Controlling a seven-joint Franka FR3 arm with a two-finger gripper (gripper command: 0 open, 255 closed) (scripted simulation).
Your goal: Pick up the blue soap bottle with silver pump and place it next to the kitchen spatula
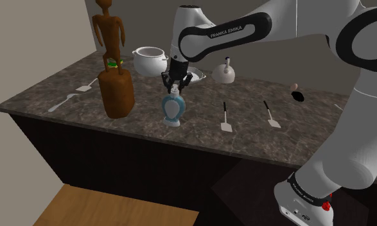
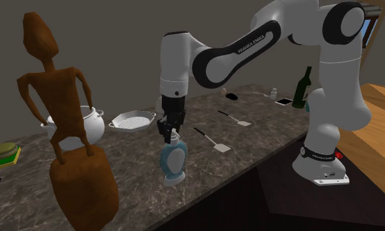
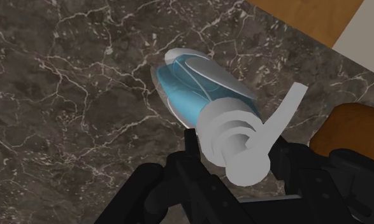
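Currently the hand (image 1: 174, 85) is pinching the silver pump (image 3: 233, 137) of the blue bottle (image 1: 173, 109), with its fingers pressing on the neck from both sides. Bottle is standing upright by the worktop's (image 1: 200, 133) near edge. It is sitting between a wooden figure (image 1: 116, 90) at the shoulder view's left and a spatula (image 1: 226, 119) at its right, apart from both. Whether the base is touching the worktop: cannot tell.

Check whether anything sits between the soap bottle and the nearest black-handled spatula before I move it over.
Nothing visible does. The soap bottle, with the claw at its pump, and the nearest spatula have only bare counter between them.
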